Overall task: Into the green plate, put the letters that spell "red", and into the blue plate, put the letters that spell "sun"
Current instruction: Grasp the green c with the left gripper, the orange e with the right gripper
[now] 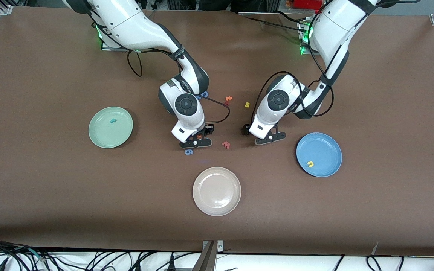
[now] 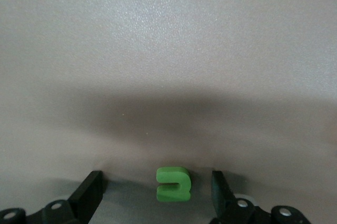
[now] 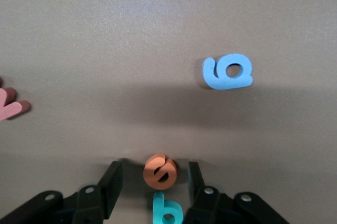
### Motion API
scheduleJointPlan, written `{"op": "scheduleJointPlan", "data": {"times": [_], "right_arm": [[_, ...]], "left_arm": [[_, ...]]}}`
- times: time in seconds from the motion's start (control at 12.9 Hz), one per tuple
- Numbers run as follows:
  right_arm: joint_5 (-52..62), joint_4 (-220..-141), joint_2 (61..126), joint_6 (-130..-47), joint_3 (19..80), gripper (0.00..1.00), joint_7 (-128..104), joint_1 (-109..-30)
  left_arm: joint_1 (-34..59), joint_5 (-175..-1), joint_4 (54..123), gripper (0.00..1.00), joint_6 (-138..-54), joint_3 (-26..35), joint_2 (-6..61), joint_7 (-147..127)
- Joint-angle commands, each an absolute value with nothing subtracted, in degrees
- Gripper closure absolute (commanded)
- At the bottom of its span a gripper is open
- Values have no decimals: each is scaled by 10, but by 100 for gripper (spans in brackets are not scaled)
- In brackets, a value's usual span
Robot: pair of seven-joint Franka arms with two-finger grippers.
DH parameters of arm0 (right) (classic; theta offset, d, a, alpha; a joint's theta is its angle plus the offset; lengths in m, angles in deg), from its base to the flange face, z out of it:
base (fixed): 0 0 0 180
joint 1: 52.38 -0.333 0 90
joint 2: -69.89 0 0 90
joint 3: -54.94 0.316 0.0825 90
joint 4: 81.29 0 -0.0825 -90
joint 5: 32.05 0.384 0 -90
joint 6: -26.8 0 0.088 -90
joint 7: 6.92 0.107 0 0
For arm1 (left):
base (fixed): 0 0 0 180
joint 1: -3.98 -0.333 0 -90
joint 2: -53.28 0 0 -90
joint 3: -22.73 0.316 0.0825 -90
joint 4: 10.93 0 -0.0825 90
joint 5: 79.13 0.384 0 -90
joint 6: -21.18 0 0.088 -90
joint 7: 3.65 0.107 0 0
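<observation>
My left gripper (image 2: 157, 191) is low over the table near the blue plate (image 1: 328, 145), open, with the green "u" (image 2: 173, 184) lying untouched between its fingers. A yellow "n" (image 1: 310, 163) lies in that plate. The yellow "s" (image 1: 246, 105) is on the table nearer the arm bases. My right gripper (image 3: 154, 182) is down at mid-table, open, its fingers (image 3: 114, 183) flanking the orange "e" (image 3: 160, 171) with small gaps. The teal "d" (image 3: 167, 211) lies right beside the "e", deeper between the fingers. The green plate (image 1: 102, 137) holds the teal "r" (image 1: 112, 121).
A blue "g" (image 3: 228, 72) lies just nearer the front camera than my right gripper (image 1: 197, 140). A pink "w" (image 1: 226, 144) sits between the two grippers. The cream plate (image 1: 216, 191) is nearer the camera. An orange-red letter (image 1: 228, 99) lies beside the "s".
</observation>
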State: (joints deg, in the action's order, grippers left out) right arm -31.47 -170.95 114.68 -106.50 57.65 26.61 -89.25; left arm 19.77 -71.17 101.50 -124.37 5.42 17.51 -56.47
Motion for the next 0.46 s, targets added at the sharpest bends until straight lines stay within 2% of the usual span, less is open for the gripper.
{"op": "scheduleJointPlan", "data": {"times": [0.0, 0.15, 0.23, 0.31, 0.39], "right_arm": [[-316, -1711, 1149, -1061, 576, 52, 266, -896], [-316, -1711, 1148, -1061, 575, 70, 261, -895], [-316, -1712, 1148, -1060, 576, 79, 261, -895], [-316, -1712, 1148, -1059, 575, 91, 262, -895], [-316, -1711, 1147, -1053, 575, 95, 262, -895]], "left_arm": [[211, -702, 1011, 34, -1259, 60, 164, -574], [214, -701, 1011, 46, -1263, 60, 159, -573], [215, -701, 1011, 50, -1264, 60, 158, -573], [215, -701, 1011, 52, -1264, 60, 157, -573], [215, -701, 1011, 55, -1264, 60, 157, -572]]}}
